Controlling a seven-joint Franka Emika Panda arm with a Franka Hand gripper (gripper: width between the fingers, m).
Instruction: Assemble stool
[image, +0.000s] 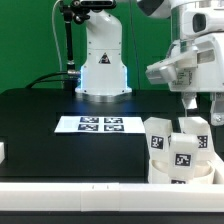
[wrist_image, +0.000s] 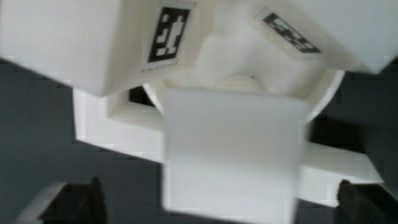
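The stool stands at the exterior view's right front: a white round seat (image: 172, 176) with white block legs (image: 185, 150) standing up from it, each with black-and-white tags. My gripper (image: 203, 108) hangs just above the legs, open. In the wrist view a plain white leg (wrist_image: 231, 140) runs between my two dark fingertips (wrist_image: 80, 203), with a gap on each side. Two tagged legs (wrist_image: 151, 45) and part of the seat (wrist_image: 116, 125) lie beyond it. My gripper (wrist_image: 214, 203) holds nothing.
The marker board (image: 100, 124) lies flat mid-table before the robot base (image: 103, 70). A white rail (image: 70, 190) runs along the front edge. A small white piece (image: 2, 152) shows at the exterior view's left edge.
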